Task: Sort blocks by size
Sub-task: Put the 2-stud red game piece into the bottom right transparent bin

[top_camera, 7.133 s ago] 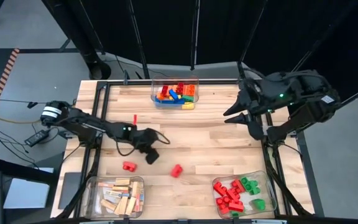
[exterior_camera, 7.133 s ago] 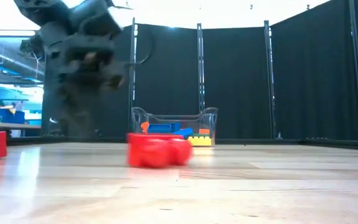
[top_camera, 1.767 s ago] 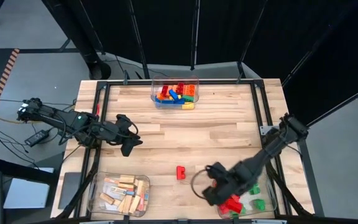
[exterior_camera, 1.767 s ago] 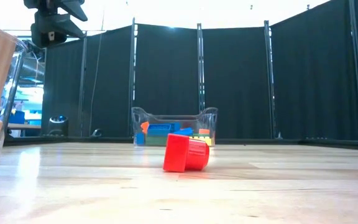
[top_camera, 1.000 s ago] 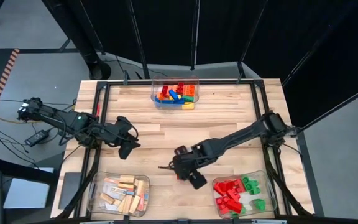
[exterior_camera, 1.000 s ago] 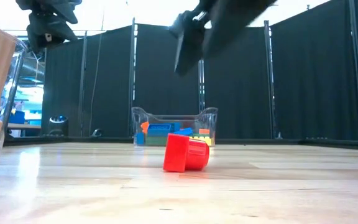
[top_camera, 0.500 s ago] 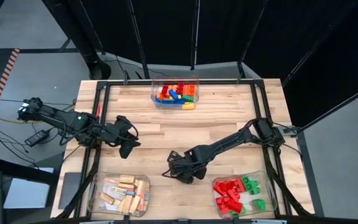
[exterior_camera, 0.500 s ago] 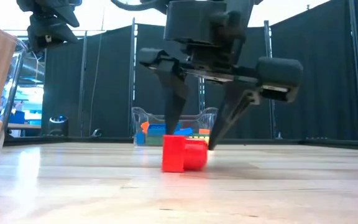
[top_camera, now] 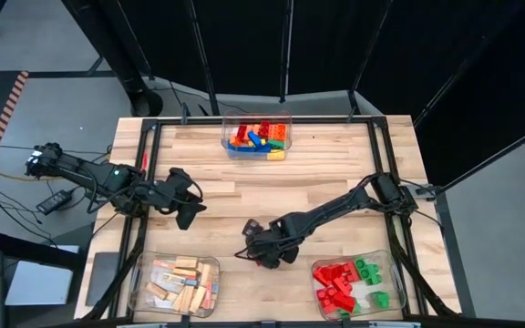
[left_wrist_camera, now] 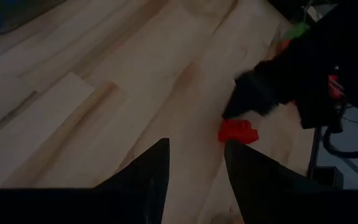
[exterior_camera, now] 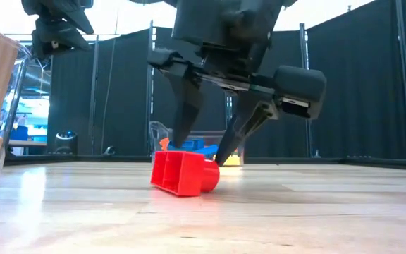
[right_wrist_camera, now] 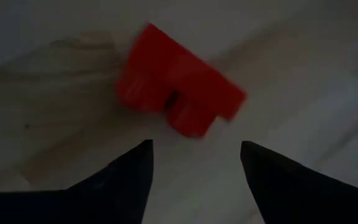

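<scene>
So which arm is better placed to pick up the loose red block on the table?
The right. Its gripper hangs directly over the red block with open fingers straddling it. The left gripper hovers farther off near the table's left side, also open, with nothing beneath it.

— What do the two arms look like from above?

— Both are dark, close to black, built of slim links with thicker rounded joints. The left arm (top_camera: 108,182) carries a small green light partway along, and a pale, whitish patch at its outer end. A thin dark cable loops beside the right arm (top_camera: 335,211).

— And the pincers?

— The right pincer (exterior_camera: 204,149) has a boxy black housing, with a rounded cylinder jutting from one side that bears a small white label. Its two fingers (exterior_camera: 186,113) are flat dark blades tapering to points. In the wrist views each arm's own fingers (left_wrist_camera: 143,180) show as plain black wedges, matte and unmarked.
</scene>
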Available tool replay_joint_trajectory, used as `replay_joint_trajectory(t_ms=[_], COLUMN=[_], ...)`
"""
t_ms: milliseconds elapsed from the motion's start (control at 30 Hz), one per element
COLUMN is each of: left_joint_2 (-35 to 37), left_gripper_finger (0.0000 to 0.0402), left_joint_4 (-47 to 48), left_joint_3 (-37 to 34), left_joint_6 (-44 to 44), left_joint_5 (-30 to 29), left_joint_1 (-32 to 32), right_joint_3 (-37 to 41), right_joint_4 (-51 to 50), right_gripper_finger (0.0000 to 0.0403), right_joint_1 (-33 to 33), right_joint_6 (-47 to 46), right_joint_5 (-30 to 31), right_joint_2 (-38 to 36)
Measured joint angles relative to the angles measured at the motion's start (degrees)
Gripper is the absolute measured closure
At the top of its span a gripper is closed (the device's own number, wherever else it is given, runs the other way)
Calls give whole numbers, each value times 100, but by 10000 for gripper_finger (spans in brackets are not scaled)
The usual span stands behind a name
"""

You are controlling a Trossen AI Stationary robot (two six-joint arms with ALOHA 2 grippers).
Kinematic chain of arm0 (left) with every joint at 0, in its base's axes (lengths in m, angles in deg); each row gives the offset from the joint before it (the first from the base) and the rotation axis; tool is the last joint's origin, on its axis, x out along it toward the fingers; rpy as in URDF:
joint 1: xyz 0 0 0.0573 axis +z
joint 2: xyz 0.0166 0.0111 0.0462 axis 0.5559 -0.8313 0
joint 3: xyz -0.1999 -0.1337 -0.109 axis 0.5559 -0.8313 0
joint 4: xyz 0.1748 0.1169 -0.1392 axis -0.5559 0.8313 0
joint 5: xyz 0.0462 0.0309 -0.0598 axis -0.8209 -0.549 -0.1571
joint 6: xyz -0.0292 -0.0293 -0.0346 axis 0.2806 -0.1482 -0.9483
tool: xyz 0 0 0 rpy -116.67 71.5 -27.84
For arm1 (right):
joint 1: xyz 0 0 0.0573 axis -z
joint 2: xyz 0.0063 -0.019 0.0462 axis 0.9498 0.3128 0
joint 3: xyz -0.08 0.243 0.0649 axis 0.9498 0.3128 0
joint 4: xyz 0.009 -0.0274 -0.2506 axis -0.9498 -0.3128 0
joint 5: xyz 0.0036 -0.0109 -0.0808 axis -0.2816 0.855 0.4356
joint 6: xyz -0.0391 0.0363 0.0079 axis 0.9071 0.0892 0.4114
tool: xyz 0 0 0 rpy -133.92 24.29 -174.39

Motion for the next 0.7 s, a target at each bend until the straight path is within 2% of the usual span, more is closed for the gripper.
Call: replay_joint_trajectory(t_ms=[100, 200, 267, 333, 400, 467, 533, 700], left_joint_2=[0, 0, 0, 0, 0, 0, 0, 0], left_gripper_finger=[239, 239, 239, 239, 239, 239, 239, 239], left_joint_4=[0, 0, 2, 12, 21, 34, 44, 44], left_joint_3=[-1, -2, -2, -2, -4, -4, -4, -4], left_joint_6=[-28, -35, -9, 30, 138, 184, 274, 302], left_joint_5=[9, 22, 26, 34, 44, 44, 44, 132], left_joint_1=[0, 0, -1, 0, -1, 0, 0, -1], right_joint_3=[-24, -249, -484, -660, -803, -956, -1062, -1175], right_joint_4=[-476, -1502, -2266, -2639, -2551, -2241, -1682, -942], right_gripper_finger=[155, 158, 158, 158, 158, 158, 158, 163], right_joint_1=[23, 146, 233, 318, 379, 352, 282, 56], right_joint_6=[-1443, -3297, -4738, -6208, -7488, -8466, -9025, -9831], right_joint_5=[631, 714, 302, -591, -1506, -1927, -1845, -578], right_joint_2=[-22, -51, -60, -60, -60, -60, -67, -67])
